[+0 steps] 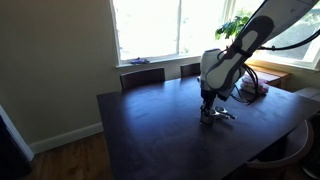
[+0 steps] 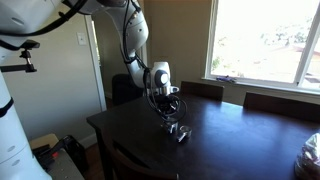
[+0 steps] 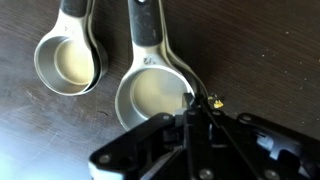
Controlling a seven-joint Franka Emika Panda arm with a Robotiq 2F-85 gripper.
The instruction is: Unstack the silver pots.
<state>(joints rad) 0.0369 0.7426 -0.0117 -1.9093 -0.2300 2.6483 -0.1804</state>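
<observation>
The silver pots (image 3: 150,100) lie on the dark wooden table (image 1: 150,130), near the middle of it in both exterior views, directly under the arm. The wrist view shows 2 of them side by side with their dark handles pointing away from the camera: the larger pot (image 3: 152,98) and, just beside it, the smaller pot (image 3: 68,65). The smaller pot shows a doubled rim, as if another is nested inside, though I cannot tell for sure.

The gripper (image 3: 196,106) is low over the table, its fingers drawn fully together at the near rim of the larger pot, pinching the thin metal wall there. In an exterior view the gripper (image 1: 209,108) stands upright over the pots (image 1: 220,115).

Behind the table are 2 chairs (image 1: 142,76), and beyond them a bright window (image 1: 150,25).
</observation>
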